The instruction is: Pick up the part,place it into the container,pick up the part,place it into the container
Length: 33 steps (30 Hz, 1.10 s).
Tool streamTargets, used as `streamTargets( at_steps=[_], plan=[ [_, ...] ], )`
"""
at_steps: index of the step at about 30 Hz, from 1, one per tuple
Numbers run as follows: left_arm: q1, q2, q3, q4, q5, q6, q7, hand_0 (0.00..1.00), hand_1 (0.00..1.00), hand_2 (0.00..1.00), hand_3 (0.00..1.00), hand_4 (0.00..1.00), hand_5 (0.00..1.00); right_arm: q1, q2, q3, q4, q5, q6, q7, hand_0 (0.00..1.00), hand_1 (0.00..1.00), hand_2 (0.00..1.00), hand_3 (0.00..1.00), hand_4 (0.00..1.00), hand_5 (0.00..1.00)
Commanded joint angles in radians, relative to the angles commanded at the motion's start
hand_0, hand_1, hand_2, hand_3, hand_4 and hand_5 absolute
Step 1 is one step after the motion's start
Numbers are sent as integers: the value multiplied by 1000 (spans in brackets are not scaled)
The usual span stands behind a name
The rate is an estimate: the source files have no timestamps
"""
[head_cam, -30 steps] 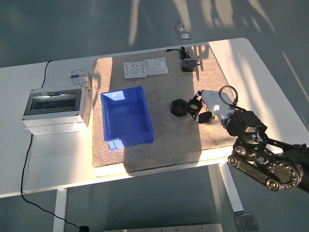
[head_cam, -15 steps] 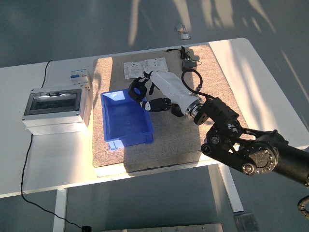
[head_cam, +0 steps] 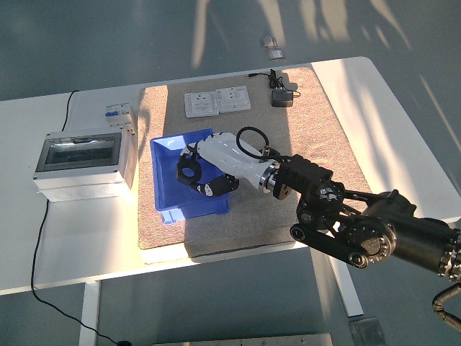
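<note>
My right hand [head_cam: 197, 178], white with black fingers, reaches in from the lower right and hovers over the blue container [head_cam: 167, 207] on the tan mat. Its fingers are curled around a black ring-shaped part [head_cam: 189, 172], held just above the container's middle. My forearm crosses the mat's centre and covers the spot behind it, so no other loose part shows there. The left arm is out of view.
A grey enclosure with a clear lid [head_cam: 79, 162] stands left of the container, with a small circuit breaker [head_cam: 118, 113] behind it. Two white socket plates [head_cam: 216, 101] and a black adapter [head_cam: 281, 98] lie at the mat's far edge [head_cam: 302, 72].
My right hand has carried the black ring part leftward from the mat's right side, past the container's far right corner, to above its middle.
</note>
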<state>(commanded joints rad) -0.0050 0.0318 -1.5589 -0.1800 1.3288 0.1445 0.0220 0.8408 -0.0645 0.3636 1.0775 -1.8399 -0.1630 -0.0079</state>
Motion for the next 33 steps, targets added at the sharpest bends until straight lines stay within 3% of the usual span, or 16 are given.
streamTargets(
  at_steps=[1,5,6,22,24,25,29,31,33],
  plan=[
    [0,0,-1,0,2,0,0,673,666,673,780,809,760,-1,0,2,1,-6,10,-10,998,926,886,853,575,2],
    [0,1,-4,0,8,-1,1,673,666,673,780,809,760,-6,-2,9,3,-23,30,-39,998,926,886,853,575,2],
    [0,1,-5,0,10,-1,1,673,667,673,779,809,759,-8,-4,12,4,-26,33,-45,998,983,929,867,627,55],
    [2,3,-10,0,17,-1,1,673,666,668,779,811,757,-31,-20,36,10,-4,33,-71,998,998,968,899,711,116],
    [2,4,-10,0,17,0,1,673,666,668,779,811,757,-33,-20,37,9,7,15,-63,998,998,968,899,711,116],
    [2,4,-11,0,18,0,1,673,667,666,778,811,756,-35,-21,42,9,17,-2,-56,998,998,989,947,717,109],
    [4,4,-14,0,25,0,1,673,667,666,778,811,756,-65,-36,101,3,85,-95,-47,998,998,989,947,717,109],
    [5,2,-11,0,18,1,0,673,667,665,776,811,754,-86,-46,139,-11,101,-136,-79,998,978,957,942,715,112],
    [6,1,-10,0,13,1,-1,673,667,665,776,811,754,-101,-58,180,-43,110,-140,-123,998,978,957,942,715,112]
  ],
)
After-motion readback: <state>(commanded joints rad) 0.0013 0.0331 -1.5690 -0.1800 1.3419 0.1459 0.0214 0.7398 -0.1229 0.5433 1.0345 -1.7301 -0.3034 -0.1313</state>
